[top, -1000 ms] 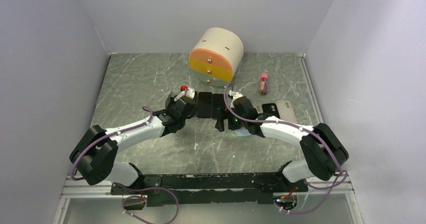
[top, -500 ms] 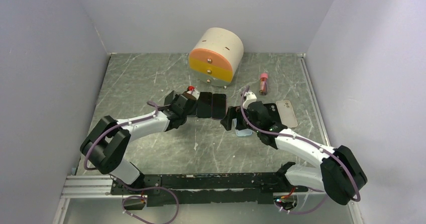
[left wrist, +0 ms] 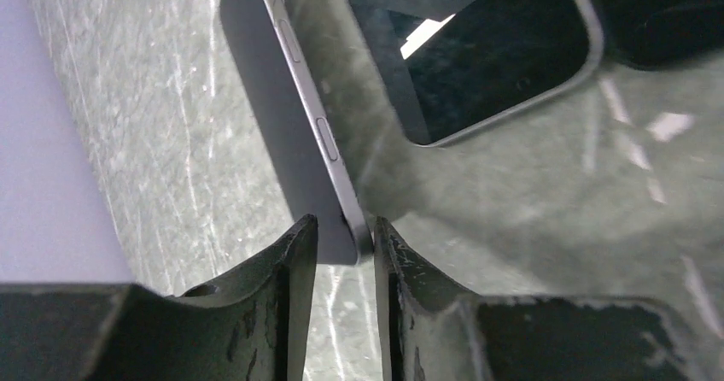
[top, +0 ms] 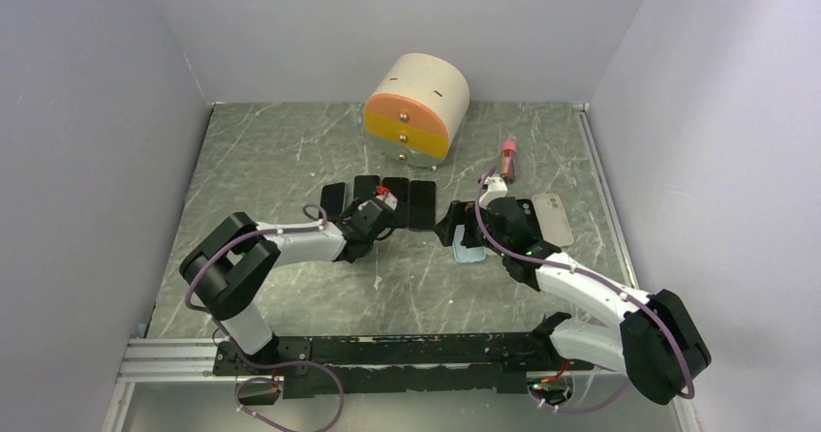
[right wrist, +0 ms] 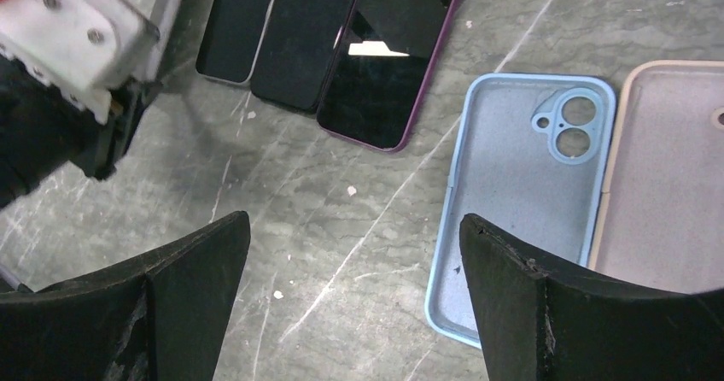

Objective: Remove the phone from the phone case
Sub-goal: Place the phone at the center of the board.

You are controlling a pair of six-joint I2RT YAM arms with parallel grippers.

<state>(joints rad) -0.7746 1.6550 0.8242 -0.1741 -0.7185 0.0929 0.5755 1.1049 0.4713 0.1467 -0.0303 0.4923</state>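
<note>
Left end effector (left wrist: 343, 225) ajar, straddling phone (left wrist: 294, 99).

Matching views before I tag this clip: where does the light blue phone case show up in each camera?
Top external: light blue phone case right of centre, partly covered.
Left wrist: not in it.
Right wrist: case at lower right, lying empty, inside up.
Shared landmark: purple-rimmed phone, just left of the case in both the top and right wrist views.
</note>
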